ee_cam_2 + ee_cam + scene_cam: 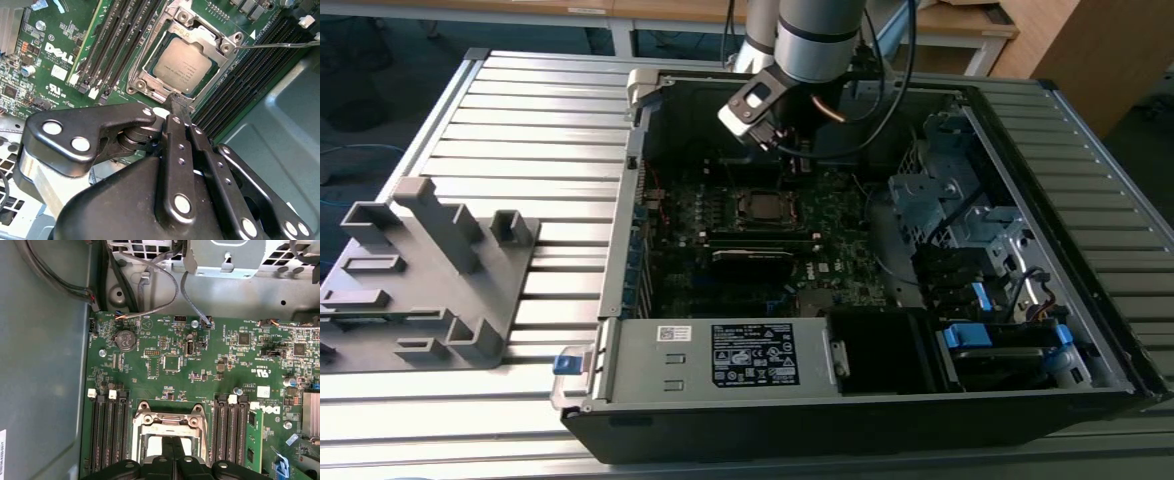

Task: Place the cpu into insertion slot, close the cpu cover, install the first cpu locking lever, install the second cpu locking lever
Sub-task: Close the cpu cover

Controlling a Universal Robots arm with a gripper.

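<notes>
Pinching shut on nothing, the black claw (pixel 178 101) sits beside the dull silver square cpu (pixel 182 65) under the cpu cover (pixel 200 35).

The arm (pixel 817 35) is showing as a round silver-grey tube with a darker grey band, and a pale grey box (pixel 750 108) with a dark face is riding at its wrist. The claw (pixel 176 100) is showing matte black links (pixel 90 131) with rounded ends, dotted with shiny silver screws (pixel 182 203), over a light grey block (pixel 35 175).
</notes>
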